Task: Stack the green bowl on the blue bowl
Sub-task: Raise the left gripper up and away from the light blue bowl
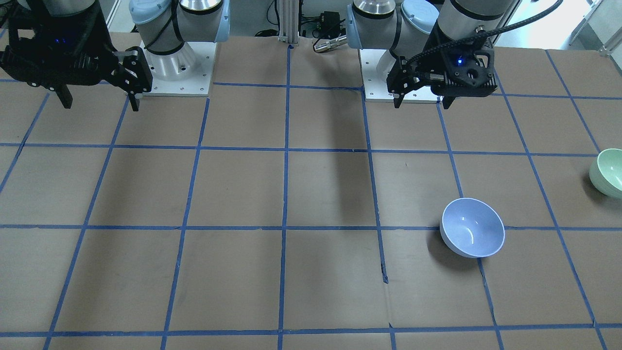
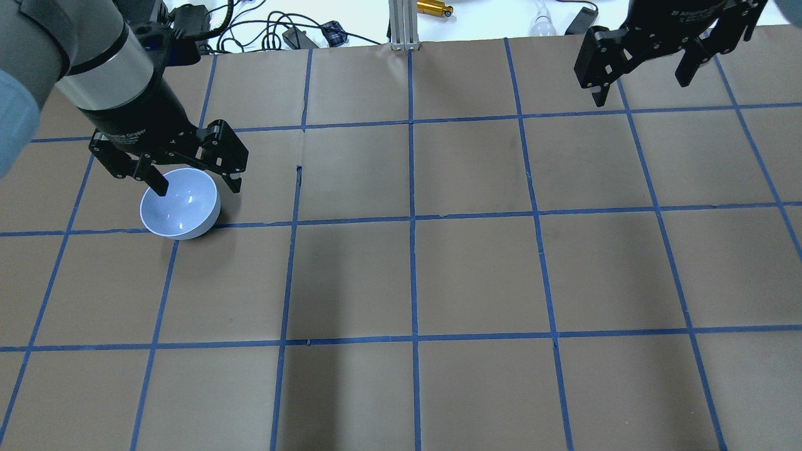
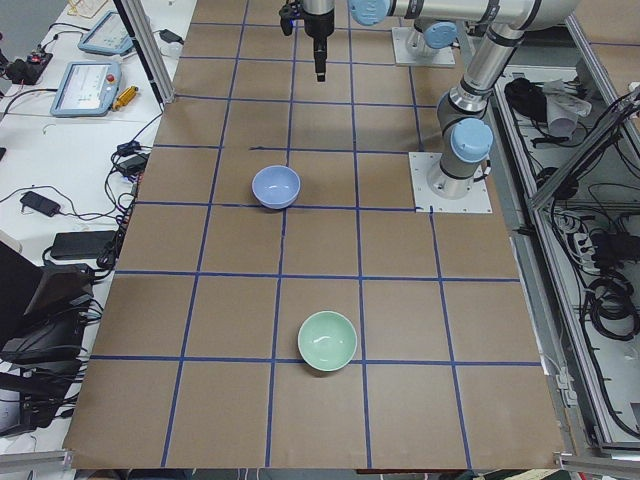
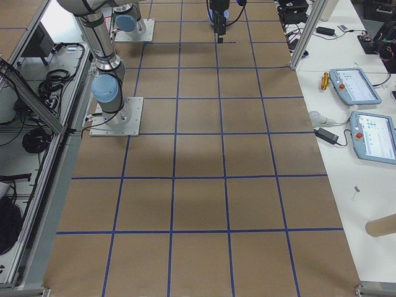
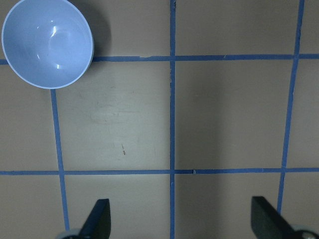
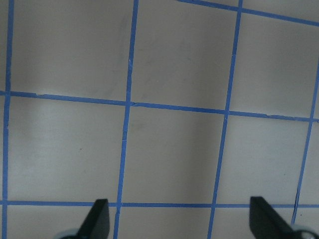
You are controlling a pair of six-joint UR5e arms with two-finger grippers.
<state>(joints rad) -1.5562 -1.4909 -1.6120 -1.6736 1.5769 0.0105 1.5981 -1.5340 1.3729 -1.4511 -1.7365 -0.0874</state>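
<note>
Fingers (image 5: 97,219): spread wide on the left gripper (image 1: 422,104), pinching nothing, hung in the air just in front of its own base and short of the blue bowl (image 1: 472,227); probably held open so as to drop over a rim with no further preparation. Same wide spread on the right gripper (image 1: 100,104), empty too, raised far across the table (image 1: 243,194) from both bowls, presumably to keep clear of the work. Further out, blue bowl upright, mouth up, sitting over a tape line (image 1: 340,227) of the grid, well placed to receive. Green bowl (image 1: 610,172) upright as well, untouched, well apart from the blue one toward the table's end on the robot's left, partly cut off at the front view's edge. By judgement: stacking not yet begun; first need, a grasp on the green rim, likeliest by the nearer left arm.
</note>
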